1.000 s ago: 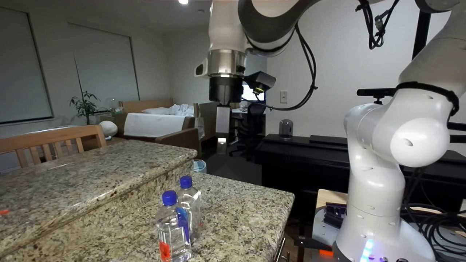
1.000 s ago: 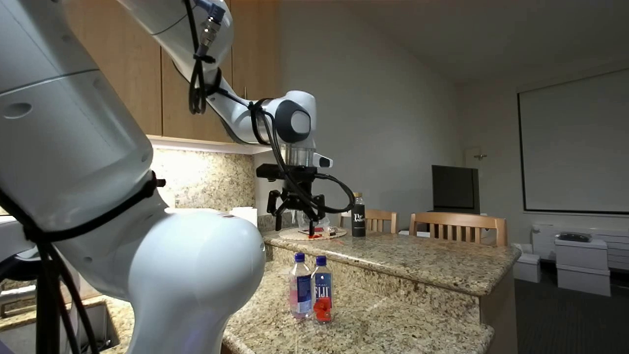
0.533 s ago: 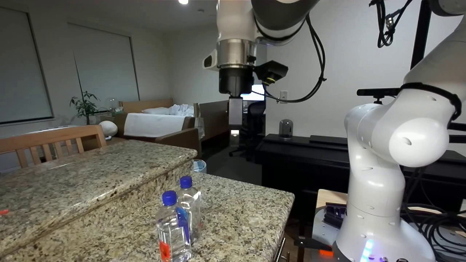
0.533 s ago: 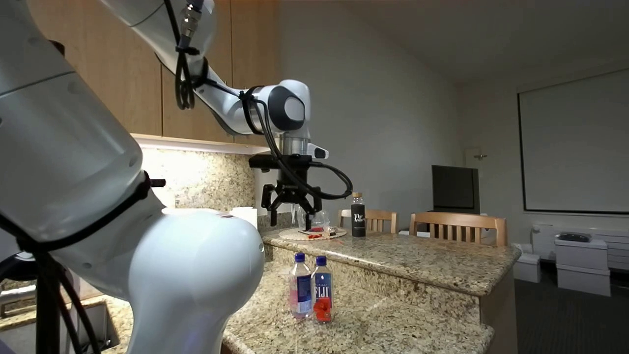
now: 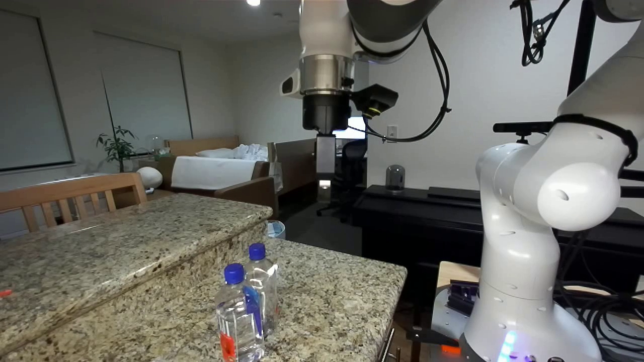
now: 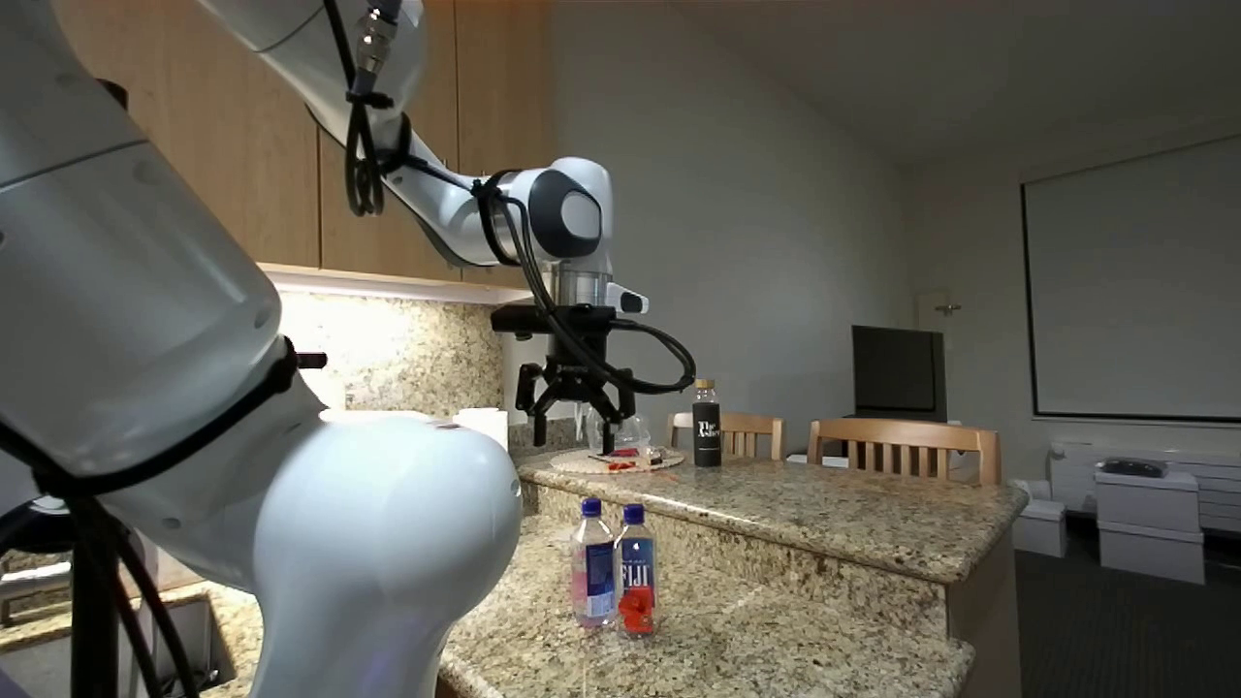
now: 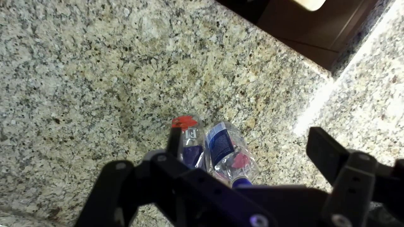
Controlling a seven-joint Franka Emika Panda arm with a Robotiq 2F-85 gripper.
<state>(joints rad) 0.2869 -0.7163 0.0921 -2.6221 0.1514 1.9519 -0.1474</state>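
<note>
In an exterior view I see the jaws well above the bench [image 5: 342, 291], a bottle [image 5: 239, 319] and a second bottle [image 5: 269, 291] standing upright below them. In an exterior view, with a dark flask [image 6: 707, 436] beyond the jaws, I have them spread wide, nothing held. In the wrist view both bottles show below, nearer one side of the jaws; I judge neither gripped nor lifted, so any handling remains undone.

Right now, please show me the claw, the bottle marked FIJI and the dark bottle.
Claw [image 6: 573, 437], in an exterior view: between fingertips.
FIJI bottle [image 6: 637, 566], in an exterior view: blue label.
Dark bottle [image 6: 707, 430], in an exterior view: body.
</note>
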